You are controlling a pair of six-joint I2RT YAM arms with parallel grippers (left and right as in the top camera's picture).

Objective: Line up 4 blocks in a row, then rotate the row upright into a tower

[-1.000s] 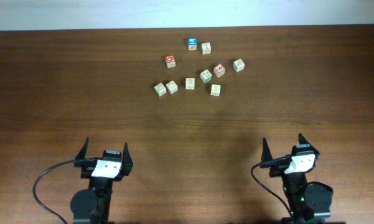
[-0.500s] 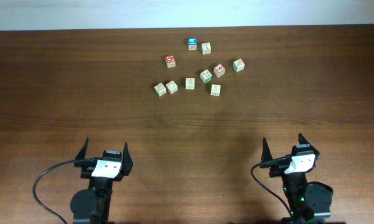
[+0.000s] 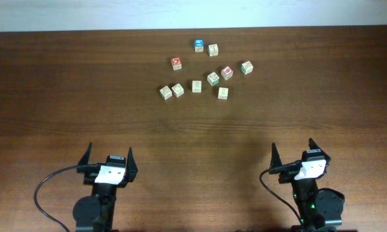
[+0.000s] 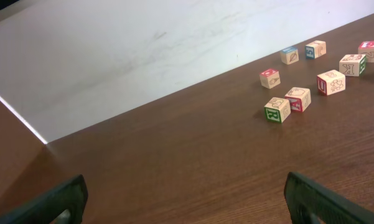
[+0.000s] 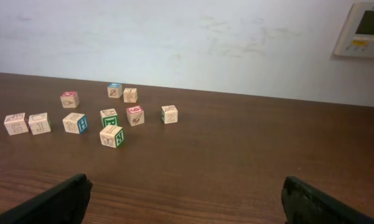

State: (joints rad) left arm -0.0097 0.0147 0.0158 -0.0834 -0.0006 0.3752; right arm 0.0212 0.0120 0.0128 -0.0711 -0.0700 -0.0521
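Dark wood table. L gripper and R gripper sit at near edge, both w/ jaws spread wide, nothing held, well apart from blocks. Blocks, pale wood, lie loosely scattered at far centre, mixed w/ two red cubes and, furthest back, a blue cube.
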